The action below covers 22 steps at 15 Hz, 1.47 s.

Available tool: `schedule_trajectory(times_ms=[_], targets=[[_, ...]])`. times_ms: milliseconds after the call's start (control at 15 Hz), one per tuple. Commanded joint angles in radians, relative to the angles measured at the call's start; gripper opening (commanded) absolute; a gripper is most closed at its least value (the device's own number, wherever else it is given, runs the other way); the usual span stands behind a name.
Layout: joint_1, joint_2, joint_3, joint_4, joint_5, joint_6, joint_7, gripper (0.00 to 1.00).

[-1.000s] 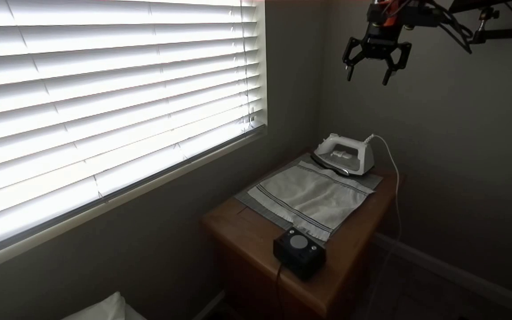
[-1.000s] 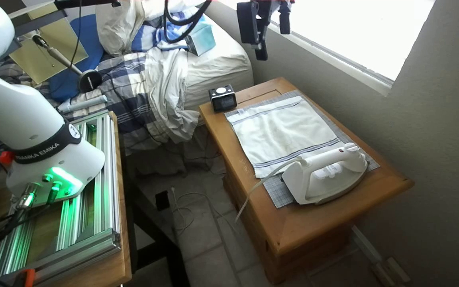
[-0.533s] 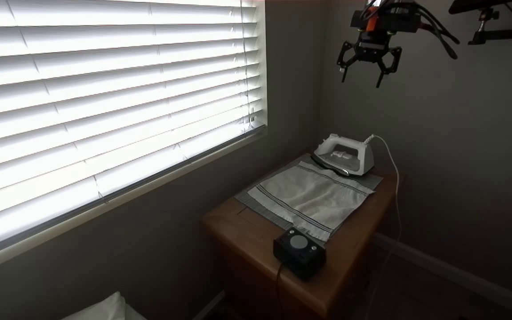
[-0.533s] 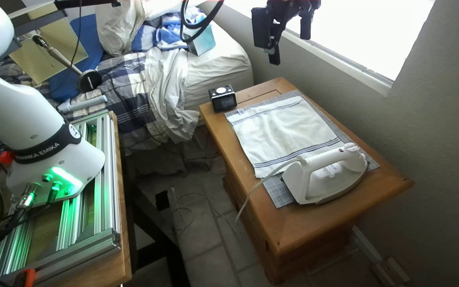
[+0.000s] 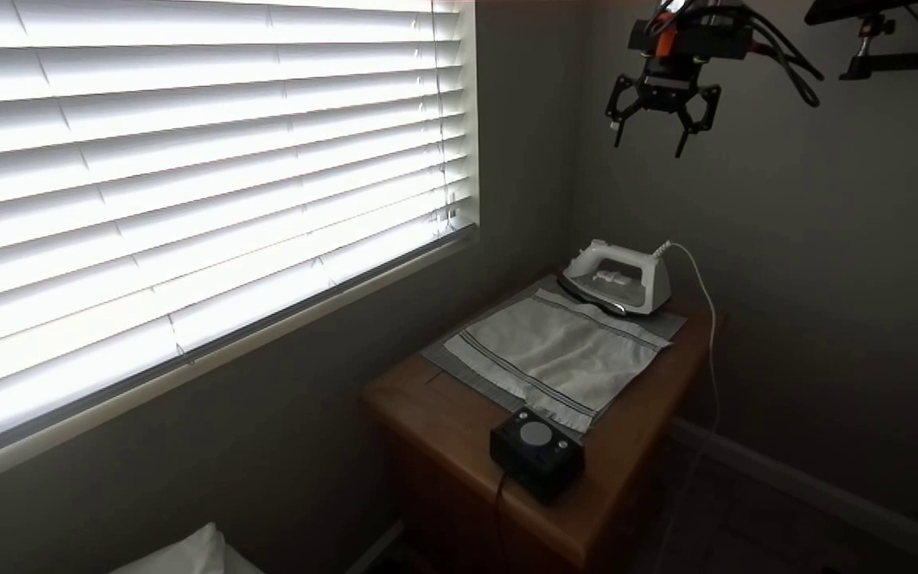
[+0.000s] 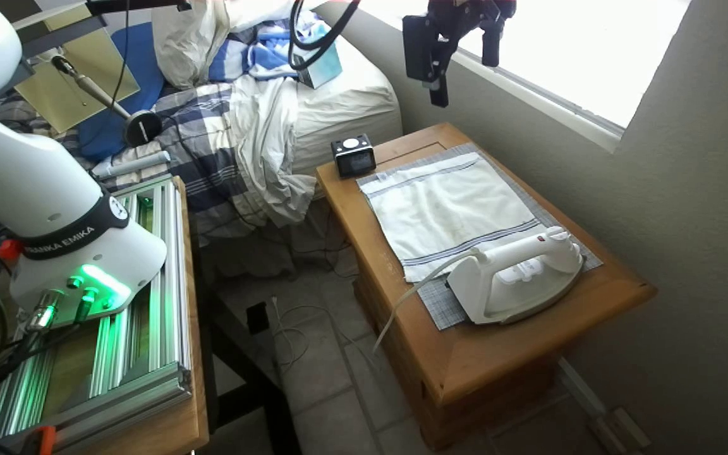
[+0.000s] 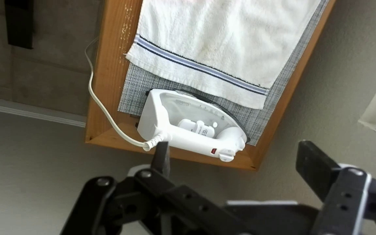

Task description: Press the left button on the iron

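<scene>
The white iron (image 5: 656,296) stands on the far end of the wooden table in one exterior view (image 6: 503,258). In the wrist view the iron (image 7: 188,140) lies sideways, handle facing the camera. Two small white buttons (image 7: 227,154) sit side by side at the handle's front end, near a red light (image 7: 213,151). They also show in an exterior view (image 6: 557,234). My gripper (image 5: 648,151) hangs high above the table, well apart from the iron. Its fingers are wide open and empty, also in the wrist view (image 7: 234,145) and an exterior view (image 6: 465,84).
A white striped towel (image 6: 452,202) lies on a grey mat (image 6: 443,309) beside the iron. The wooden table (image 6: 465,360) stands against the wall under the window. A black gadget (image 5: 535,458) sits at its other end. The iron's cord (image 7: 101,106) hangs over the edge.
My gripper has moved left in an exterior view and to the right and slightly down in an exterior view, mostly in the first half second. It stays open. The iron has not moved.
</scene>
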Motion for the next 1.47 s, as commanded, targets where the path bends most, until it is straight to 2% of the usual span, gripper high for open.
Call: schedule_trajectory(times_ms=[0, 67, 133, 200, 800, 933, 1333, 1400], targets=[[0.016, 0.122, -0.055, 0.112, 0.040, 0.009, 0.042, 1.00], [0.016, 0.149, -0.067, 0.138, 0.044, 0.012, 0.057, 0.75], [0.017, 0.181, -0.077, 0.171, 0.060, 0.007, 0.061, 0.74], [0.019, 0.212, -0.087, 0.199, 0.066, 0.005, 0.070, 0.68], [0.067, 0.482, -0.140, 0.414, 0.118, 0.014, 0.300, 0.04], [0.075, 0.529, -0.154, 0.456, 0.109, 0.010, 0.342, 0.00], [0.083, 0.643, -0.174, 0.551, 0.102, -0.012, 0.396, 0.00], [0.072, 0.654, -0.161, 0.563, 0.118, -0.031, 0.382, 0.00]])
